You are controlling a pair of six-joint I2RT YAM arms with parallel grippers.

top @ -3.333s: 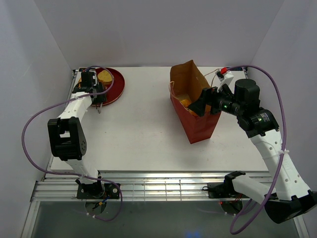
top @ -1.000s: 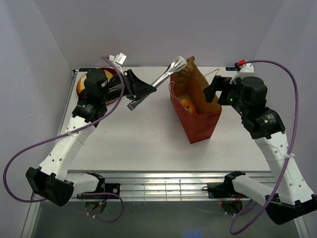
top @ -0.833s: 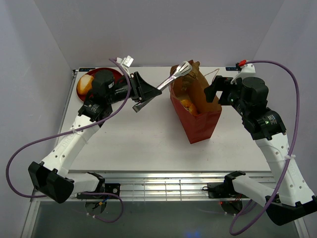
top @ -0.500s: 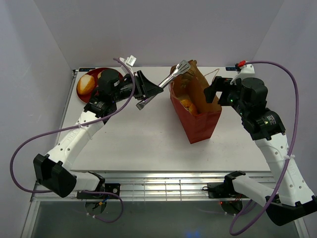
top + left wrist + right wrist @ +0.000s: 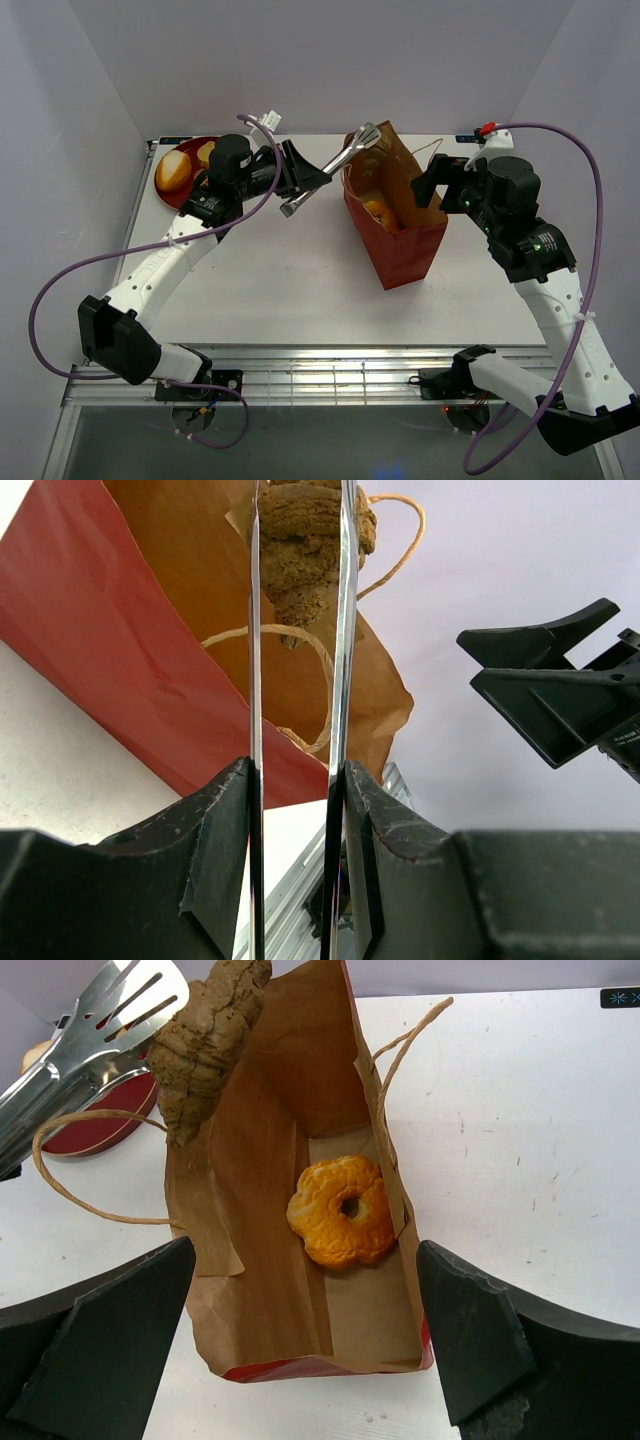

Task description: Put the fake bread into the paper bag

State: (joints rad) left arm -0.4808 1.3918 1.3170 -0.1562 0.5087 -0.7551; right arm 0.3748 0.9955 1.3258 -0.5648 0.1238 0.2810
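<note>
Left hand (image 5: 318, 182) clamped on tongs (image 5: 340, 165); tongs pinch dark bread (image 5: 205, 1045) above bag (image 5: 405, 250) mouth, at its 11 o'clock rim; bun (image 5: 342, 1210) lies on bag floor; roll (image 5: 173, 170) and yellow piece (image 5: 205, 153) on plate (image 5: 168, 198), worktop (image 5: 280, 290) 10 o'clock; right hand (image 5: 428, 185) spread wide, empty, at bag's 2 o'clock.

A white table (image 5: 280, 290) carries a round red plate (image 5: 187, 147) at its far left corner. Metal tongs (image 5: 335, 168) with slotted tips are raised off the table, above its far edge near the middle. They slant with the tips higher and rightward, arms nearly closed.
</note>
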